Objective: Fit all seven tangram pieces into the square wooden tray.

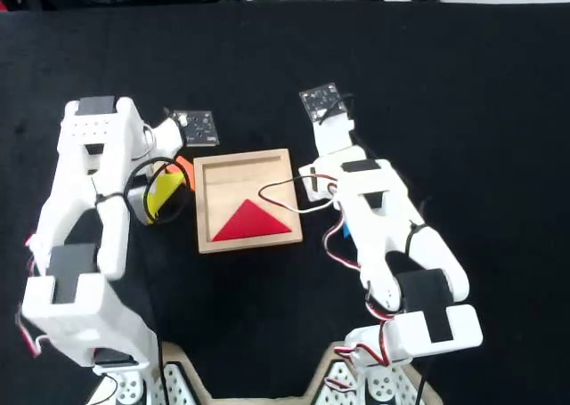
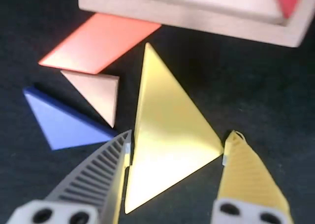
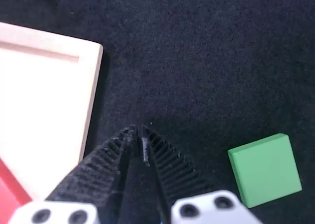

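Fixed camera's up high, looking down over the whole table (image 1: 481, 85), wooden tray (image 1: 245, 156) about mid-frame. Left wrist camera's in close and low, just off one side of the tray (image 2: 197, 24). Right wrist camera's tight over the opposite side. All three catch that tray.

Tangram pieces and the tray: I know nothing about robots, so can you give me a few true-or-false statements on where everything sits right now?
1. The red triangle lies inside the wooden tray. True.
2. The yellow triangle is already in the tray. False: it is above the black cloth outside the tray, held between the fingers of the left gripper.
3. The right gripper is shut and holds nothing. True.
4. The green square sits in the tray. False: it lies on the cloth outside the tray, apart from it.
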You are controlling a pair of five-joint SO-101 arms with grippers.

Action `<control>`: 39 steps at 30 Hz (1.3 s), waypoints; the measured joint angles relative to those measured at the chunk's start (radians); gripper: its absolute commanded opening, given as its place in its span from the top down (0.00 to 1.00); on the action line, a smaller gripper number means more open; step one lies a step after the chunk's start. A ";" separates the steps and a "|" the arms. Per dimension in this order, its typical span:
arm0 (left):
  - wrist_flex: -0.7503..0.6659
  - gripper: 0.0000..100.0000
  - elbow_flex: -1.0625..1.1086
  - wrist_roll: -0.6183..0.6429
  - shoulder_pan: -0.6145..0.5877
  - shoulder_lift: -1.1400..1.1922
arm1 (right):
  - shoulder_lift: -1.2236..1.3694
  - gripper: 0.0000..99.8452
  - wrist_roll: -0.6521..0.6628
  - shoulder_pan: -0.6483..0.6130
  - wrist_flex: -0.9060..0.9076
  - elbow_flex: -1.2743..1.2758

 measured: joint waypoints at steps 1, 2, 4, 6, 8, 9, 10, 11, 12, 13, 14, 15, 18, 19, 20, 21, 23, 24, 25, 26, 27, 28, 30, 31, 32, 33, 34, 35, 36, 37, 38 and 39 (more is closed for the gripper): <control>0.017 0.92 0.000 0.002 0.014 -0.021 | 0.000 0.99 0.000 0.000 0.000 0.000; 0.029 0.92 0.000 0.006 0.028 -0.041 | 0.000 0.99 0.000 0.000 0.000 0.000; 0.037 0.93 0.000 0.034 0.057 -0.074 | 0.000 0.99 0.000 0.000 0.000 0.000; 0.037 0.93 0.000 0.103 0.081 -0.095 | 0.000 0.99 0.000 0.003 0.000 0.000; 0.028 0.93 0.000 0.184 0.101 -0.104 | 0.000 0.99 0.000 0.005 0.000 0.000; 0.020 0.93 0.000 0.224 0.110 -0.106 | 0.000 0.99 0.000 0.005 0.000 0.000; 0.017 0.93 0.000 0.265 0.120 -0.106 | 0.000 0.99 0.000 0.005 0.000 0.000; 0.014 0.93 0.000 0.305 0.130 -0.106 | 0.000 0.99 0.002 0.012 0.000 0.000; 0.014 0.93 0.000 0.342 0.141 -0.106 | 0.000 0.99 0.002 0.025 0.000 0.000; 0.014 0.93 0.000 0.385 0.155 -0.106 | 0.000 0.99 0.002 0.038 0.000 0.000; 0.014 0.93 0.000 0.437 0.170 -0.106 | 0.000 0.99 0.002 0.046 0.000 -0.005; 0.014 0.93 0.000 0.485 0.184 -0.106 | 0.000 0.99 0.002 0.052 0.000 -0.012; 0.014 0.93 0.000 0.681 0.232 -0.106 | 0.000 0.99 -0.028 0.075 0.000 -0.029; 0.014 0.93 0.000 0.747 0.249 -0.106 | 0.000 0.99 -0.040 0.089 0.000 -0.029; 0.014 0.93 0.000 0.816 0.264 -0.106 | 0.000 0.99 -0.049 0.101 0.000 -0.029; 0.011 0.93 0.000 0.887 0.279 -0.106 | 0.000 0.99 -0.060 0.112 0.000 -0.029; -0.021 0.93 0.000 1.017 0.307 -0.106 | 0.000 0.99 -0.081 0.127 0.000 -0.041; -0.038 0.93 0.000 1.083 0.316 -0.106 | 0.000 0.99 -0.092 0.135 0.000 -0.048; -0.064 0.93 0.003 1.148 0.324 -0.106 | 0.000 0.99 -0.104 0.143 0.000 -0.051; -0.094 0.93 0.014 1.215 0.327 -0.106 | 0.000 0.99 -0.115 0.152 0.000 -0.052; -0.124 0.93 0.031 1.284 0.328 -0.106 | 0.000 0.99 -0.118 0.155 0.000 -0.052; -0.155 0.93 0.052 1.361 0.328 -0.106 | 0.000 0.99 -0.118 0.157 0.000 -0.052; -0.218 0.92 0.091 1.514 0.328 -0.106 | 0.000 0.99 -0.118 0.157 0.000 -0.052; -0.252 0.92 0.112 1.591 0.328 -0.106 | 0.000 0.99 -0.118 0.157 0.000 -0.052; -0.284 0.92 0.132 1.648 0.328 -0.106 | 0.000 0.99 -0.118 0.157 0.000 -0.052; -0.316 0.93 0.157 1.700 0.328 -0.106 | 0.000 0.99 -0.118 0.157 0.000 -0.052; -0.344 0.93 0.178 1.749 0.328 -0.106 | 0.000 0.99 -0.118 0.157 0.000 -0.052; -0.367 0.92 0.199 1.794 0.328 -0.106 | 0.000 0.99 -0.118 0.157 0.000 -0.052; -0.382 0.92 0.218 1.835 0.328 -0.106 | 0.000 0.99 -0.118 0.157 0.000 -0.052; -0.393 0.92 0.236 1.872 0.328 -0.106 | 0.000 0.99 -0.118 0.157 0.000 -0.052; -0.399 0.92 0.252 1.904 0.328 -0.106 | 0.000 0.99 -0.118 0.157 0.000 -0.052; -0.404 0.92 0.267 1.929 0.328 -0.106 | 0.000 0.99 -0.118 0.157 0.000 -0.052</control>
